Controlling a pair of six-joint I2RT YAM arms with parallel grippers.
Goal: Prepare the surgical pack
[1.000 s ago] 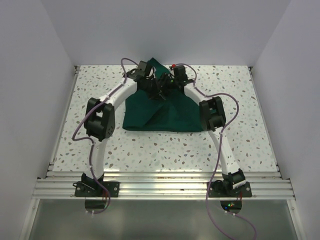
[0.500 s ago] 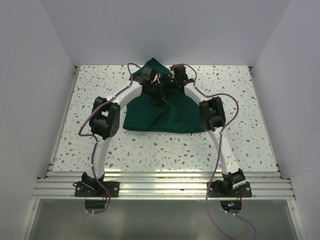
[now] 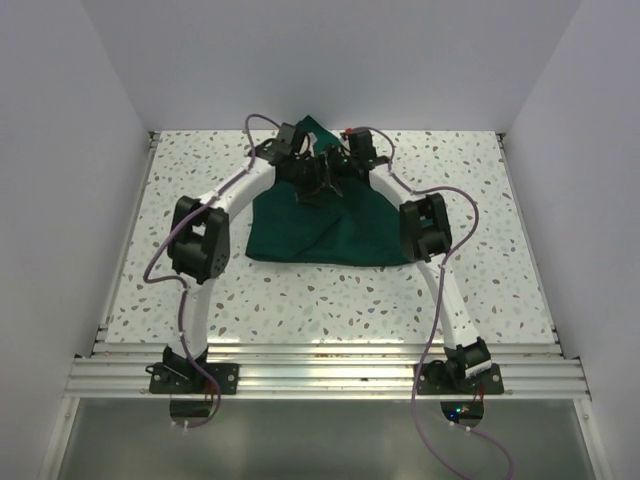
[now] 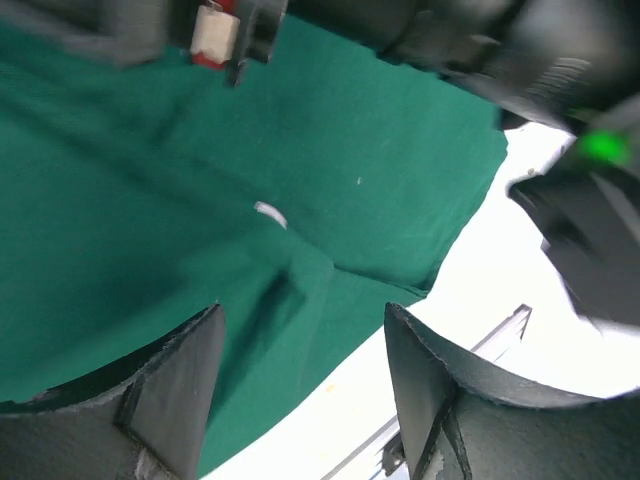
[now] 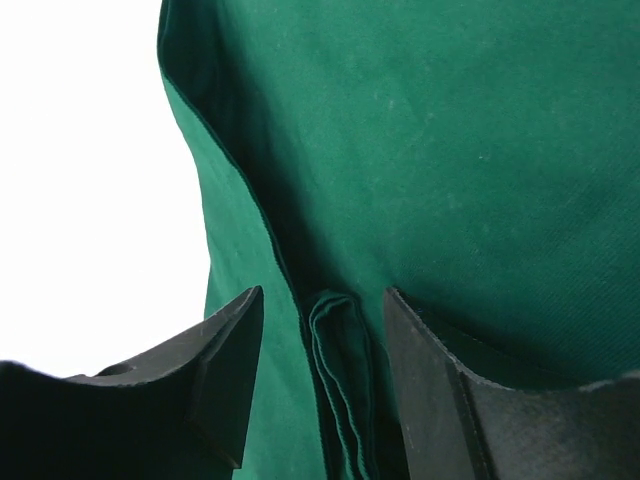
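The surgical pack [image 3: 322,232] shows as a dark green cloth folded into a rough triangle at the back middle of the table, with one corner peaking at the far edge. Both grippers hang over its far part, close together. My left gripper [image 3: 311,183] is open just above the cloth [image 4: 150,200], with nothing between its fingers [image 4: 180,390]. My right gripper [image 3: 336,170] is open too. A narrow upright fold [image 5: 340,380] of the green cloth [image 5: 450,150] stands between its fingers [image 5: 215,370], with a gap on the left side.
The speckled white table [image 3: 200,290] lies all round the cloth. White walls close it in at the back and both sides. An aluminium rail [image 3: 320,365] runs along the near edge, and purple cables [image 3: 432,330] loop from both arms.
My left gripper has gone from shut to open over the cloth. The left arm swung a little right and then back left. The right arm has hardly moved.
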